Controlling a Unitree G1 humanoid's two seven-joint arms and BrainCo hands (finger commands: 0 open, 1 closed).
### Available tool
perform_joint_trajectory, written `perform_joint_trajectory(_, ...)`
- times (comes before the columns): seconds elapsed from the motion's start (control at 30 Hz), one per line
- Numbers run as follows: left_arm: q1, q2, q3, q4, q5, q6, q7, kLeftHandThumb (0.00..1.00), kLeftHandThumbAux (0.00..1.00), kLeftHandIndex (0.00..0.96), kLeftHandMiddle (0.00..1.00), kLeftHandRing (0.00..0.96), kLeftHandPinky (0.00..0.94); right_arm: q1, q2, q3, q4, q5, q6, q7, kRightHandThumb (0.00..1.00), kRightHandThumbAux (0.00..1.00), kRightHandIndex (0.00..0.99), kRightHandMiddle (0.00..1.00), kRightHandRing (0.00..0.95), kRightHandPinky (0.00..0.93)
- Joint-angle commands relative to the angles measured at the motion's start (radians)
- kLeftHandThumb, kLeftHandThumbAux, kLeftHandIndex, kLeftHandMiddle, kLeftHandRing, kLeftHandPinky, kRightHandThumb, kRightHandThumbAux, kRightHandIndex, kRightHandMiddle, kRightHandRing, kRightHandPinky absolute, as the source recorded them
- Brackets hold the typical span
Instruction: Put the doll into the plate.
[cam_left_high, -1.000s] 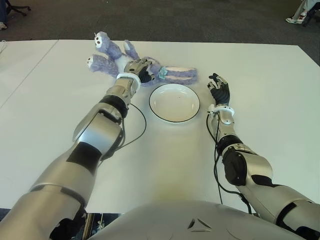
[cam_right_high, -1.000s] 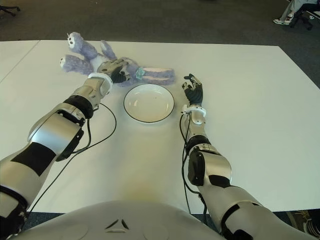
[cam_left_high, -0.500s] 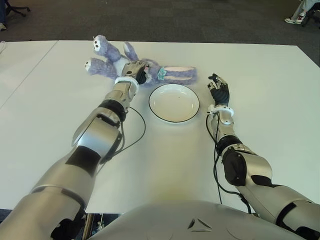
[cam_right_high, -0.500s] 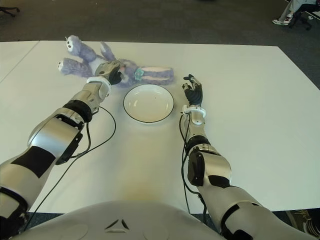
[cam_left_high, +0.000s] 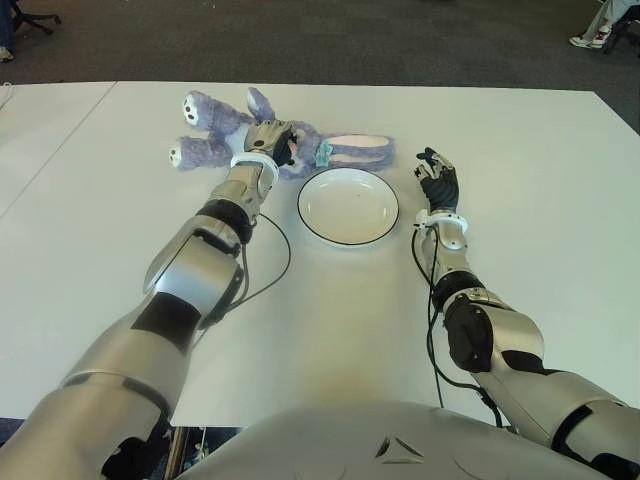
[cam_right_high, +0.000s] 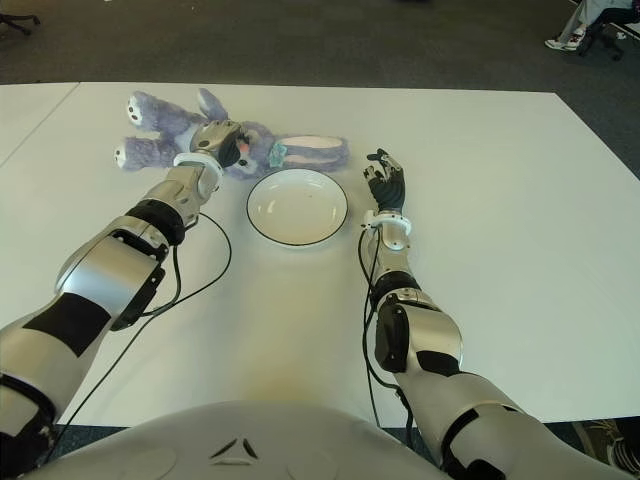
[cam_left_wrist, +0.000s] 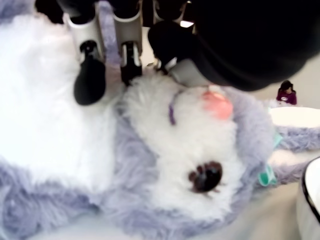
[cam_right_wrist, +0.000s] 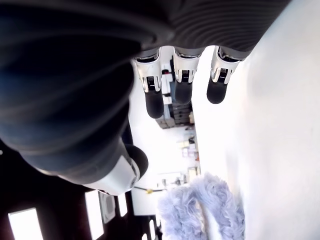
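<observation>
One left hand (cam_left_high: 272, 140) clamped on doll (cam_left_high: 225, 128); right hand (cam_left_high: 439, 183) slack beside plate (cam_left_high: 348, 205).

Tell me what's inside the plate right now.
Nothing: the plate shows only its bare white inside. The doll lies on the table beyond it, with the left hand closed on its body. The right hand shows open, to the plate's right.

An office-like room: dark carpet (cam_left_high: 400, 40), white tables (cam_left_high: 560, 230), office chair (cam_left_high: 25, 15).
</observation>
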Motion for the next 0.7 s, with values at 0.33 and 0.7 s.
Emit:
perform_joint_trajectory(0.33, 0.566, 0.306, -0.070, -0.596, -0.041, -0.121, -0.217, 0.950, 0.651, 0.381, 0.504, 0.536, 0.791, 0.247, 0.072, -0.018, 0.146, 0.022, 0.086, 0.012, 0.598, 0.837, 0.370, 0.129, 0.042, 0.056)
perform_joint_trajectory(0.7, 0.897, 0.417, 0.034, -1.093, -0.085, 0.059, -0.339, 0.949, 0.652, 0.380, 0.504, 0.534, 0.798, 0.248, 0.073, -0.027, 0.148, 0.029, 0.097, 0.025, 0.591, 0.838, 0.378, 0.131, 0.040, 0.032)
